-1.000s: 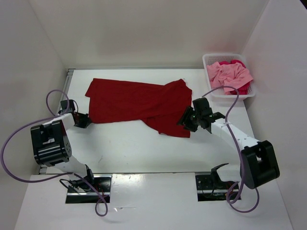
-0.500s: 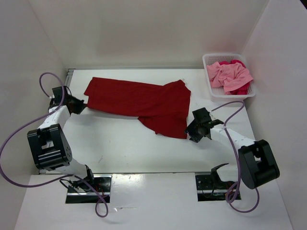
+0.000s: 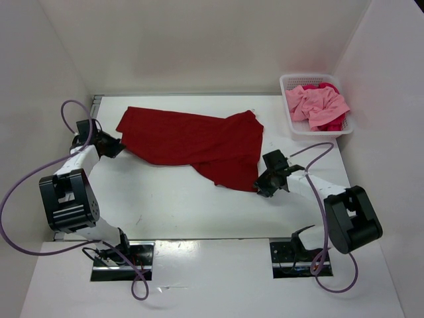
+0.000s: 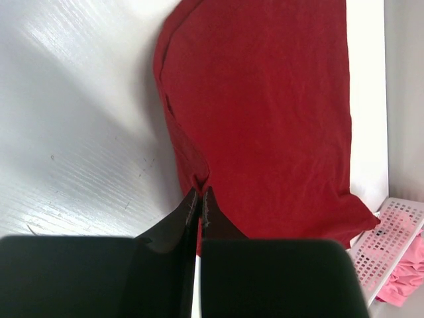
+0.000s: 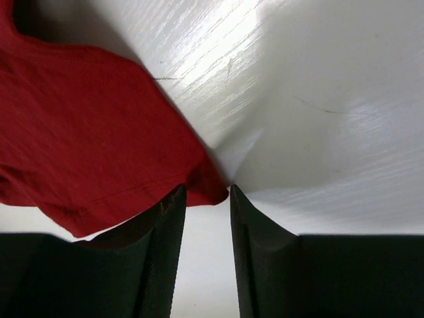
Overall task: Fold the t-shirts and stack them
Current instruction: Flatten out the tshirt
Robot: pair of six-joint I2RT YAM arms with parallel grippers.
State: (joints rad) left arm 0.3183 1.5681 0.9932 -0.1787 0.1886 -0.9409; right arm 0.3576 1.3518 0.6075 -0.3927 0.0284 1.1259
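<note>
Pinching the left edge of the dark red t-shirt [image 3: 192, 140] with the left gripper [image 3: 114, 147], jaws pressed fully together on a small fold of cloth. Confirmed in left wrist view by closed fingertips [image 4: 189, 212] meeting right at the hem.

Holding the right gripper [image 3: 260, 187] low at the near-right corner of the same shirt, jaws partly apart, not clamped on anything. Showing in right wrist view a hem corner lying flat on the table, right at the gap between the two fingers [image 5: 165, 218], no squeeze visible. Cannot tell whether that corner touches either finger.

Lying spread across the far half of the white table [image 3: 172, 199], stretched left to right between both grippers, wrinkled. Sagging toward the near edge on the right part as a loose flap.

Sitting at the far right corner of the table, well apart from the red shirt: white mesh basket [image 3: 286, 85]. Piled inside it: light pink t-shirt [image 3: 315, 103] on top, crumpled, lying inside the near rim. Peeking out beneath at the far and right sides: bright magenta-pink t-shirt [image 3: 330, 87]. Not folded, not stacked yet.

Reaching in along the table's left side with the left arm [image 3: 66, 192] and from the near right with the right arm [image 3: 324, 189].
</note>
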